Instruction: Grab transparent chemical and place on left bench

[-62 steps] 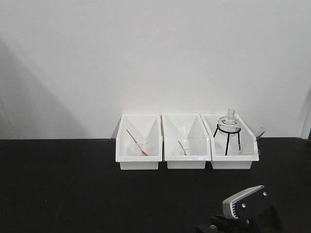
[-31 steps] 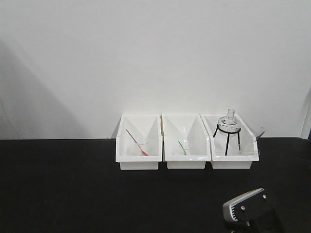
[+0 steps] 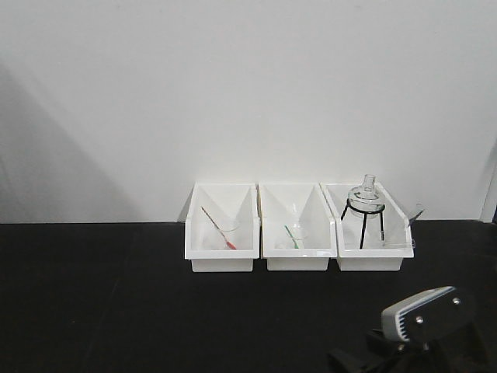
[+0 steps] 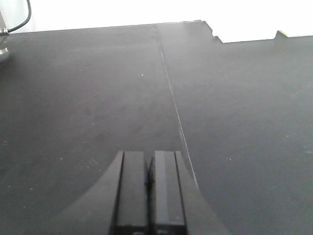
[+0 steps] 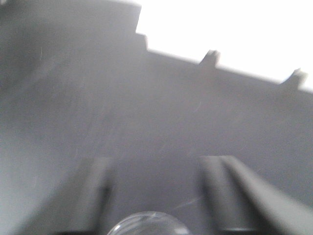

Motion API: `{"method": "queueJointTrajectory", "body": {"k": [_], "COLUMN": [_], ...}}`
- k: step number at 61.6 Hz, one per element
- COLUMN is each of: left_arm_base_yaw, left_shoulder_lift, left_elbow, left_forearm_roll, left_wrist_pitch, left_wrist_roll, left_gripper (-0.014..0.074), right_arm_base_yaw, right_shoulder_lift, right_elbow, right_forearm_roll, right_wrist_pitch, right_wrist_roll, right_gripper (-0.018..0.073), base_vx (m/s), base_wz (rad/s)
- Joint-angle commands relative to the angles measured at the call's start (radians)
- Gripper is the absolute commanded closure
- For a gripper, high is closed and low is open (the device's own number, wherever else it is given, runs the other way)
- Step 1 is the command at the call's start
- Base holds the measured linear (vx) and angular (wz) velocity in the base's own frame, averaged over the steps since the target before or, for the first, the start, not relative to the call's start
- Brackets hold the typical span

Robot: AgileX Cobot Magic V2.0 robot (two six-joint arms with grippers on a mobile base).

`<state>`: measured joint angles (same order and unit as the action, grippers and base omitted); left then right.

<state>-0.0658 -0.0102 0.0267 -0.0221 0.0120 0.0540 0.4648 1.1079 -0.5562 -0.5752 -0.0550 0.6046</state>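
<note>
A slender clear stick with a rounded end (image 3: 416,210), the transparent chemical, leans out over the right wall of the rightmost white bin (image 3: 371,263) at the back of the black bench. My right arm's grey housing (image 3: 427,312) shows at the bottom right, well in front of that bin. In the blurred right wrist view my right gripper (image 5: 156,171) is open over bare bench; a clear rounded shape (image 5: 146,226) sits at the bottom edge between its fingers, and I cannot tell what it is. My left gripper (image 4: 149,164) is shut and empty above the bench.
The left bin (image 3: 221,263) holds a beaker with a red-tipped stick (image 3: 218,228). The middle bin (image 3: 299,263) holds a green-tipped stick (image 3: 292,235). A round glass flask on a black tripod (image 3: 365,203) stands in the right bin. A seam (image 4: 168,88) runs along the bench.
My right arm's housing has moved to the right and slightly up in the front view. The bins and their contents have not moved.
</note>
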Motion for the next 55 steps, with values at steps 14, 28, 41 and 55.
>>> {"method": "queueJointTrajectory", "body": {"k": [14,28,41,55], "left_arm_base_yaw": [-0.002,-0.002,-0.002,-0.002], "left_shoulder_lift": [-0.019,-0.019,-0.019,-0.019], "left_elbow": [0.016,0.016,0.016,0.016], "left_forearm_roll": [-0.001,-0.001,-0.001,-0.001], "left_wrist_pitch": [-0.078,-0.078,-0.078,-0.078], "left_wrist_roll": [-0.008,-0.008,-0.008,-0.008], "left_gripper": [0.06,0.06,0.06,0.06], "right_arm_base_yaw": [0.001,0.001,0.001,0.0], "right_shoulder_lift": [-0.295,-0.388,-0.396,-0.396], "right_elbow": [-0.077,-0.077,-0.071,-0.069], "right_forearm_roll": [-0.028,-0.051,-0.051,-0.018], "right_wrist_pitch": [0.14,0.149,0.151,0.192], "right_wrist_roll": [0.047,0.048,0.048,0.032], "right_gripper": [0.0571,0.0567,0.0567,0.0567], "base_vx": [0.0,0.0,0.0,0.0], "base_wz": [0.0,0.0,0.0,0.0]}}
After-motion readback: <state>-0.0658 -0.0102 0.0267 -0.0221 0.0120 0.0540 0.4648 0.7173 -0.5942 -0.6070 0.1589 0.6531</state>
